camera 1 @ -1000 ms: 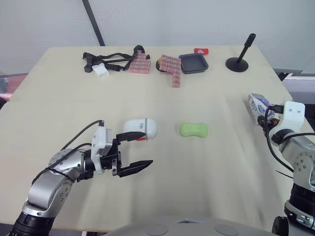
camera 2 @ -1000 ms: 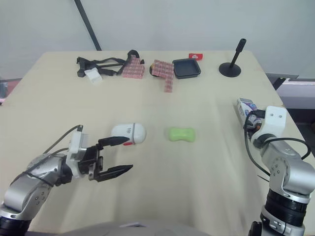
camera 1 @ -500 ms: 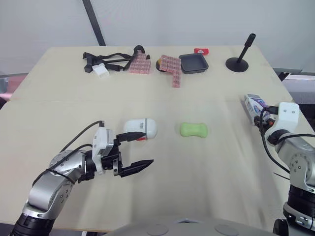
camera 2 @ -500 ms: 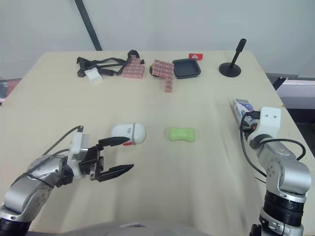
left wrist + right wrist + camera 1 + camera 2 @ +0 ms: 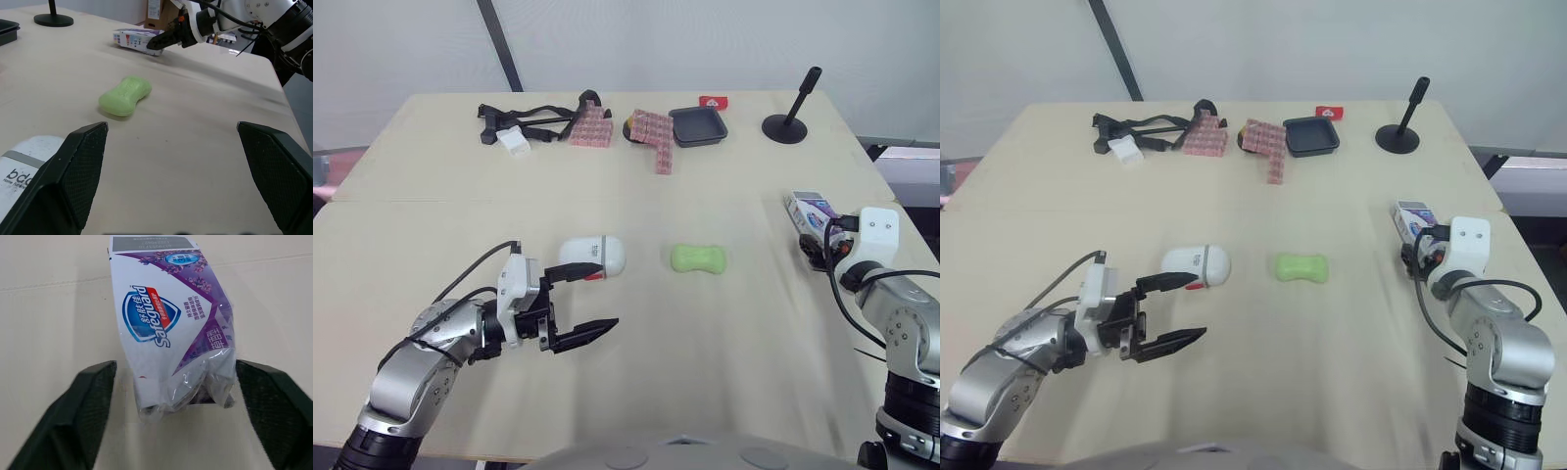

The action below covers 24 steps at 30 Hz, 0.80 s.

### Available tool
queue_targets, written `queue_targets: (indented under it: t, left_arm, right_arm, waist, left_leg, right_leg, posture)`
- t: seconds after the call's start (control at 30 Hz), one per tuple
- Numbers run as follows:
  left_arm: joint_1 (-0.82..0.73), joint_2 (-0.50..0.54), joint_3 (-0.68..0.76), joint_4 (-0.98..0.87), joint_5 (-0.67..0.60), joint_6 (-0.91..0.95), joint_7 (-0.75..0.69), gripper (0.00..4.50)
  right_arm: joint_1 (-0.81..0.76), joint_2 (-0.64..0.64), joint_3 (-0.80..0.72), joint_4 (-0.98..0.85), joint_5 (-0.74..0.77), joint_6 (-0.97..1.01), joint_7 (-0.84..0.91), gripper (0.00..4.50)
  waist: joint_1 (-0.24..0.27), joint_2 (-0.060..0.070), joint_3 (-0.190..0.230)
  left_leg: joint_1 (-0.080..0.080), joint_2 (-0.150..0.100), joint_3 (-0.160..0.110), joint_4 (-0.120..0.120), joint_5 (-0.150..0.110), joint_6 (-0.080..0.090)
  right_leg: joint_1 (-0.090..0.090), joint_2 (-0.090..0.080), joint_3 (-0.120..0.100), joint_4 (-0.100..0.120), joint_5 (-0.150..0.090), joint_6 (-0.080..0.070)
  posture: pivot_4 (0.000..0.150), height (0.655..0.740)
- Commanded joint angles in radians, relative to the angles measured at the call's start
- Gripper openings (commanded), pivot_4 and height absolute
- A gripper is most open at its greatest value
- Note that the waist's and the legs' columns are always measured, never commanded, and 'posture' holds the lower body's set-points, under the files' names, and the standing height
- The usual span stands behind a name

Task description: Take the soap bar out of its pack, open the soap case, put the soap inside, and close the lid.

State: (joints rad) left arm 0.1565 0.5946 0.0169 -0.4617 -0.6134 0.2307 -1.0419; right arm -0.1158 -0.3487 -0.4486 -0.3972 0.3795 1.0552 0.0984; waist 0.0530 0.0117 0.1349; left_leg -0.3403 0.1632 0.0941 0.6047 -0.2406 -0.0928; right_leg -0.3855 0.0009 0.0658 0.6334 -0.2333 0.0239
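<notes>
The right gripper [image 5: 177, 382] is spread wide with the near end of the soap pack [image 5: 166, 318] between its fingers, touching neither, near the right edge of the table [image 5: 754, 333]. The left gripper [image 5: 606, 295] gapes empty, with the white soap case [image 5: 593, 255] just beside one fingertip. The green soap bar [image 5: 698, 258] lies mid-table.

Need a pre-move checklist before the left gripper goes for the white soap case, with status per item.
1. Green soap bar out of its pack: ok, it lies bare on the table.
2. White oval soap case lid open: not ok, shut.
3. Left gripper open: ok, fingers spread beside the case.
4. Left gripper touching the case: cannot tell.
5. Right gripper free: ok, open, a finger on each side of the purple-and-white soap pack.
6. Table between soap and case bare: ok.
</notes>
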Motion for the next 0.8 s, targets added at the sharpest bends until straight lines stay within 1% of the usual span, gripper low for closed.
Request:
queue_targets:
  t: [0.03,0.2,0.33,0.4,0.47,0.53,0.63,0.7,0.8]
  left_arm:
    - [0.006,0.004,-0.002,-0.024,0.009,-0.018,-0.002,4.5]
    - [0.007,0.005,-0.006,-0.018,0.018,-0.022,-0.005,4.5]
    - [0.012,0.007,-0.009,-0.012,0.027,-0.027,-0.011,4.5]
    - [0.011,0.008,-0.009,-0.008,0.028,-0.027,-0.013,4.5]
    - [0.009,0.008,-0.011,-0.005,0.03,-0.028,-0.014,4.5]
    - [0.002,0.007,-0.018,0.004,0.039,-0.034,-0.018,4.5]
    - [-0.015,0.004,-0.024,0.018,0.047,-0.038,-0.021,4.5]
    - [-0.031,0.008,-0.026,0.029,0.051,-0.042,-0.027,4.5]
    - [-0.049,0.012,-0.026,0.044,0.058,-0.046,-0.034,4.5]
  right_arm:
    - [0.01,-0.027,-0.009,-0.04,0.008,-0.004,0.018,4.41]
    - [0.069,-0.155,0.026,-0.06,-0.02,-0.077,0.12,4.41]
    - [0.111,-0.237,-0.008,-0.04,-0.014,-0.187,0.218,4.41]
    - [0.124,-0.28,-0.033,-0.014,-0.004,-0.258,0.287,4.41]
    - [0.141,-0.324,-0.039,0.007,0.019,-0.36,0.409,4.41]
    - [0.147,-0.334,-0.041,0.012,0.066,-0.451,0.522,4.41]
    - [0.164,-0.305,-0.036,0.004,0.14,-0.578,0.665,4.41]
    - [0.216,-0.291,0.008,-0.024,0.172,-0.659,0.784,4.41]
    - [0.28,-0.283,0.056,-0.017,0.179,-0.743,0.892,4.41]
  waist:
    - [0.0,0.0,0.0]
    - [0.003,0.0,0.0]
    - [0.0,0.001,0.0]
    - [-0.001,0.001,0.0]
    - [-0.001,0.001,0.0]
    - [-0.002,0.0,0.0]
    - [-0.004,0.0,0.0]
    - [-0.001,0.0,0.0]
    - [-0.001,0.0,0.0]
  left_leg:
    - [0.0,0.0,0.0,0.0,0.0,0.0]
    - [0.0,0.0,0.0,0.0,0.0,0.0]
    - [0.001,0.0,0.0,-0.001,0.0,0.0]
    - [0.001,0.001,0.0,-0.001,0.0,0.0]
    - [0.001,0.001,0.0,-0.001,0.0,0.0]
    - [0.001,0.001,0.0,0.0,0.0,0.001]
    - [0.001,0.002,0.0,0.0,0.001,0.002]
    - [0.001,0.002,0.0,0.0,0.001,0.003]
    - [0.0,0.003,0.0,0.0,0.001,0.005]
  right_leg:
    - [0.0,0.0,0.0,0.0,0.0,0.0]
    - [0.0,0.0,0.0,-0.001,0.0,0.0]
    - [0.001,0.0,0.0,-0.001,0.0,0.0]
    - [0.001,0.0,0.0,-0.001,0.0,0.0]
    - [0.001,-0.001,0.0,-0.001,0.0,0.0]
    - [0.002,0.0,0.0,-0.001,0.0,0.0]
    - [0.002,0.0,0.0,-0.001,0.0,0.0]
    - [0.002,-0.001,0.0,-0.001,0.0,0.0]
    - [0.002,-0.001,0.0,-0.001,0.0,0.0]
  posture:
    - [0.15,0.74]
    - [0.15,0.74]
    - [0.15,0.74]
    - [0.15,0.74]
    - [0.15,0.74]
    - [0.15,0.74]
    - [0.15,0.74]
    - [0.15,0.74]
    - [0.15,0.74]
